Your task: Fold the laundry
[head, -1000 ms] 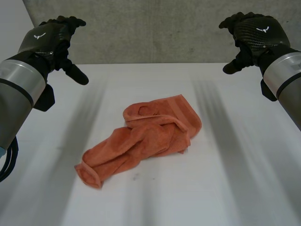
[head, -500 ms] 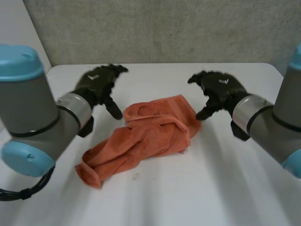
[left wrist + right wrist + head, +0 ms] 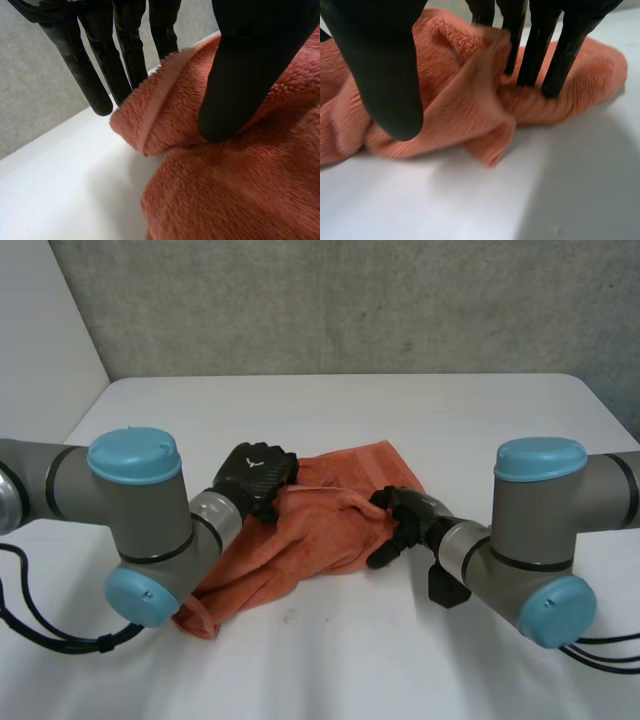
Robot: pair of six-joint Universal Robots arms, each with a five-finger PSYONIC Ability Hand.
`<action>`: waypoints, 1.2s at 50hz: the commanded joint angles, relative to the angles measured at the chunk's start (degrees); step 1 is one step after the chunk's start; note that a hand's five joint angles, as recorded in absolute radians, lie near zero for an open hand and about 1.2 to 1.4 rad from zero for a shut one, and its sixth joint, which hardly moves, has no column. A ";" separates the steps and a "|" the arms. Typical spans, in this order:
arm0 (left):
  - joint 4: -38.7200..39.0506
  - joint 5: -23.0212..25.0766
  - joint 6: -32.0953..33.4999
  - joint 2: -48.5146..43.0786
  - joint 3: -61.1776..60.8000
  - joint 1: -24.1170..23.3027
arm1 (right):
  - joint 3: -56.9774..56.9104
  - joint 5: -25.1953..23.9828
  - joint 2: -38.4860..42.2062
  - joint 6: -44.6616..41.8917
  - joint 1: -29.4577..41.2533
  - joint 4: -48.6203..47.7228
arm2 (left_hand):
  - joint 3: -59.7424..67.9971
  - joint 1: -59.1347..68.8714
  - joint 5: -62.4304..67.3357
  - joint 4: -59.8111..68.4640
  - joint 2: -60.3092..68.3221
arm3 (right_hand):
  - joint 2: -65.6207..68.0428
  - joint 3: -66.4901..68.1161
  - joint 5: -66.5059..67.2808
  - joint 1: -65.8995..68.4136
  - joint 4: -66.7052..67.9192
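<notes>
An orange towel [image 3: 335,530] lies crumpled in the middle of the white table [image 3: 330,670]. My left hand [image 3: 256,476] is down on the towel's far left edge. In the left wrist view a raised fold of the towel [image 3: 150,115] stands between its fingers [image 3: 97,75] and its thumb [image 3: 235,85], which presses on the cloth. My right hand [image 3: 405,518] is at the towel's right edge. Its straight fingers [image 3: 560,55] poke onto the towel [image 3: 455,115], and its thumb [image 3: 385,75] hangs in front of a loose fold.
A grey wall [image 3: 340,300] runs behind the table's far edge. Both forearms lie low over the table on either side of the towel, with bare table in front of them.
Both hands have come down from high at the far corners onto the towel, left at its left edge, right at its right edge. Their fingers have closed in; the towel's top has shifted slightly.
</notes>
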 commanded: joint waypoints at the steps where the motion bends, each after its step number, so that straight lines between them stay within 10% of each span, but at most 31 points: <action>1: 4.65 1.39 -0.01 -2.18 2.12 0.00 | -4.35 4.28 1.06 -0.88 0.61 -3.70 | 31.63 31.25 32.31 31.53 31.60 | 44.64 44.69 40.36 48.32 44.73; 19: 45.78 -5.29 13.43 8.79 14.17 -0.18 | -32.22 10.16 -5.52 -42.72 5.80 -33.91 | 31.64 31.25 32.32 31.54 31.60 | 48.11 48.17 43.83 51.80 48.21; 50: 14.32 -8.98 12.03 11.97 -22.31 -6.33 | -2.07 9.64 -7.46 -50.63 5.71 -1.51 | 31.32 30.94 32.00 31.22 31.29 | 48.11 48.17 43.83 51.80 48.21; 55: 12.56 -10.13 11.94 14.87 -22.31 -6.07 | 0.31 9.29 -13.00 -48.26 4.04 -1.51 | 17.19 16.81 17.87 17.09 17.16 | 48.11 48.17 43.83 51.80 48.21; 60: 12.56 -9.95 11.76 15.57 -22.22 -5.37 | 1.10 7.27 -18.09 -42.56 3.78 -1.33 | -29.15 -29.53 -28.47 -29.25 -29.18 | 48.11 48.17 43.83 51.80 48.21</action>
